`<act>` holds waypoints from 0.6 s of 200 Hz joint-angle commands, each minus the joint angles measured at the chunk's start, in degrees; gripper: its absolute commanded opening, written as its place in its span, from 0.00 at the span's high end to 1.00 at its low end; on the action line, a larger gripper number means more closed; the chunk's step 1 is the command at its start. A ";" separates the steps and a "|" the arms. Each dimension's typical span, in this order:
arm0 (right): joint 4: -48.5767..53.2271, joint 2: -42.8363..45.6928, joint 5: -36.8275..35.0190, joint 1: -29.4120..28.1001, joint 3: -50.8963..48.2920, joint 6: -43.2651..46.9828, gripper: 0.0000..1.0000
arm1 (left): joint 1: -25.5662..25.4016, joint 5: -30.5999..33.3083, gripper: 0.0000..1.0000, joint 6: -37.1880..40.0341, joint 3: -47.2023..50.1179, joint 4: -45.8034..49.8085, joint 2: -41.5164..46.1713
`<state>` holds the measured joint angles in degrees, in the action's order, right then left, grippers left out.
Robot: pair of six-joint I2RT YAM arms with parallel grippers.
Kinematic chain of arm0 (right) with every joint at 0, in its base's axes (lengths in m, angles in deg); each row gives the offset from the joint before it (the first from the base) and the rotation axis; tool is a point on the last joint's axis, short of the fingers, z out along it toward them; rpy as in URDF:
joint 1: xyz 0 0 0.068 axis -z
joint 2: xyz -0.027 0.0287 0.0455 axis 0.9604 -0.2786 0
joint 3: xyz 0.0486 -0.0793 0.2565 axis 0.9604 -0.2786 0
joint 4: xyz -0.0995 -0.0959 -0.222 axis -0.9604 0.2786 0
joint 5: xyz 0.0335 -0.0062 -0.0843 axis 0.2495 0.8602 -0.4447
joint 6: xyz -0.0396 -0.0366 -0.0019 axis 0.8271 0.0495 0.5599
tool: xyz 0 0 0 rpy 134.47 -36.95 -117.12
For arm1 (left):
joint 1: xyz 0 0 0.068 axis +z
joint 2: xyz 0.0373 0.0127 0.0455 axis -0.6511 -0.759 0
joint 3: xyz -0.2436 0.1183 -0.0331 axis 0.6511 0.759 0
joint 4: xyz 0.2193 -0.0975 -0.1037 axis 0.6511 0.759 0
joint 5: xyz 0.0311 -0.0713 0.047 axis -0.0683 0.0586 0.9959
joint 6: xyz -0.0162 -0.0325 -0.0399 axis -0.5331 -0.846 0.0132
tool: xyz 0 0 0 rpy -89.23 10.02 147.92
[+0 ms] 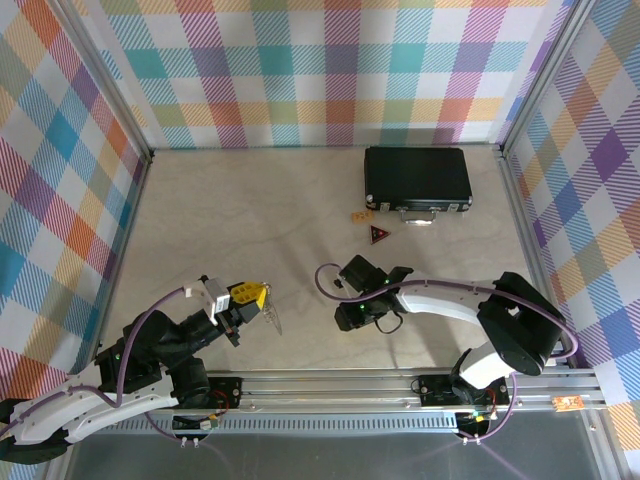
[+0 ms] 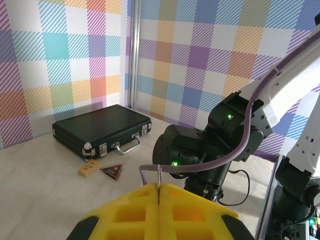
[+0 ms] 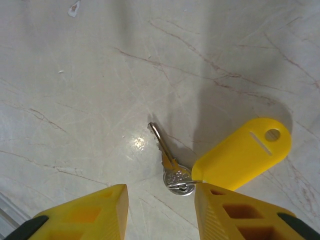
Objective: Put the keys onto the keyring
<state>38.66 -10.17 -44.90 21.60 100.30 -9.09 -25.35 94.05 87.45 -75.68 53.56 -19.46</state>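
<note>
1. Firmly shut on the keyring (image 1: 272, 319): left gripper (image 1: 248, 298), high over the table (image 1: 250, 220) near its front left.
2. Seen from the left wrist: yellow fingers (image 2: 125, 215) pressed together with no gap, and a thin metal edge of the keyring (image 2: 159, 174) standing up out of the seam between them.
3. From above: rest of the keyring sticking out beyond the fingertips and slanting down toward the table; cannot tell whether touching it.
4. Right of centre, pointing down at the table, well apart from the left gripper: right gripper (image 1: 350, 318).
5. From the right wrist: right gripper (image 3: 160, 192) with fingers partly apart, gripping nothing.
6. Flat on the table in the gap between those fingers: key (image 3: 167, 159), silver blade pointing away from the gripper, yellow tag on its ring slanting off past one fingertip.
7. Touching or just beside that same fingertip: the small ring at the key's bow; cannot tell which.
8. At the back right of the table: black case (image 1: 417, 178), closed, handle toward the arms.
9. Just in front of the case, near each other but apart: tan tag (image 1: 361, 214) and red tag (image 1: 379, 235).
</note>
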 commanded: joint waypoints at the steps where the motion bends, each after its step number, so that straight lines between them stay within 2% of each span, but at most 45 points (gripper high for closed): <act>1: 1.52 0.41 -0.28 -0.85 1.02 0.11 0.62 | -0.50 -0.87 1.00 0.34 0.03 -2.27 0.79; 47: 1.48 0.41 -0.24 -1.74 0.95 0.20 0.62 | -0.48 -0.77 1.00 0.33 -0.02 -2.25 0.75; 93: 4.85 3.10 -3.87 -1.66 1.67 2.71 0.62 | -0.48 -0.80 1.00 0.28 -0.15 -2.19 0.74; 120: 5.73 3.84 -3.69 -0.73 1.33 6.16 0.54 | -0.49 -0.97 1.00 0.28 -0.15 -2.20 0.71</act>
<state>41.76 -7.88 -47.70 20.24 100.32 -6.79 -25.35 94.05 87.45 -75.68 53.54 -19.46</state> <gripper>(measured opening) 0.426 0.059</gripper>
